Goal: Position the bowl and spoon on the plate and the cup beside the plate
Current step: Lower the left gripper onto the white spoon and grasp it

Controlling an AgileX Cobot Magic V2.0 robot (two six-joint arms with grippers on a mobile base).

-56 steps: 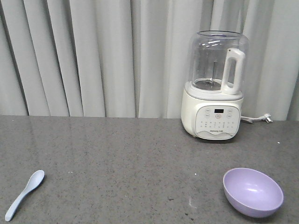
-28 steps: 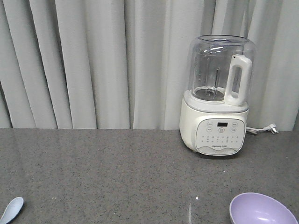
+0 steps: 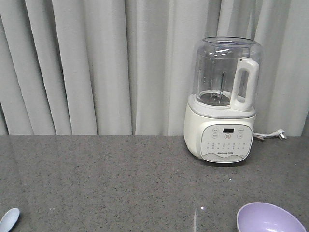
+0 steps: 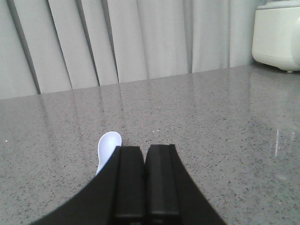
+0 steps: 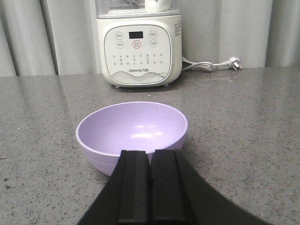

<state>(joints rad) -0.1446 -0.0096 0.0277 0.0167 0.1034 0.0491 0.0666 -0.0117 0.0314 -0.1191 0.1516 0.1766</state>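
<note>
The lavender bowl sits upright and empty on the grey counter, just beyond my right gripper, which is shut with nothing in it. In the front view only the bowl's far rim shows at the bottom right. The pale blue-white spoon lies on the counter, its scoop showing just left of my left gripper, its handle hidden behind the fingers. That gripper is shut and empty. The spoon's scoop peeks in at the bottom left of the front view. Plate and cup are out of view.
A white blender with a clear jug stands at the back right of the counter, its cord and plug trailing to the right. Grey curtains hang behind the counter's far edge.
The front view has tilted upward: the spoon and bowl have slid down to the bottom edge, and more curtain shows above the blender. Spoon and bowl appear to lie where they were.
</note>
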